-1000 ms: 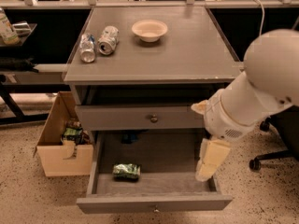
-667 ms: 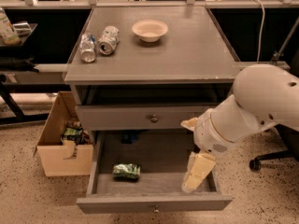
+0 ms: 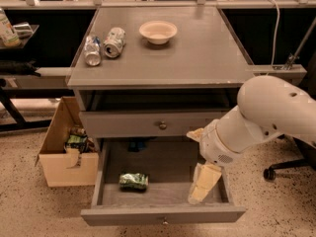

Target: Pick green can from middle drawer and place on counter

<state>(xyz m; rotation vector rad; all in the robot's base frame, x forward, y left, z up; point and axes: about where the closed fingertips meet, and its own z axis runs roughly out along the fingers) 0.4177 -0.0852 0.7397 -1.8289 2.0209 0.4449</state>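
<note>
The green can lies on its side in the open middle drawer, at its left front. My gripper hangs down into the right part of the drawer, well to the right of the can and apart from it. It holds nothing that I can see. The white arm comes in from the right, over the drawer's right side. The counter is the flat grey top of the cabinet above.
Two silver-white cans stand on the counter's back left, and a white bowl at its back centre. A shut knobbed drawer sits above the open one. An open cardboard box stands on the floor at the left. A chair base is at the right.
My arm and gripper have moved left and lower, further into the open drawer toward the can. The can has not moved.
</note>
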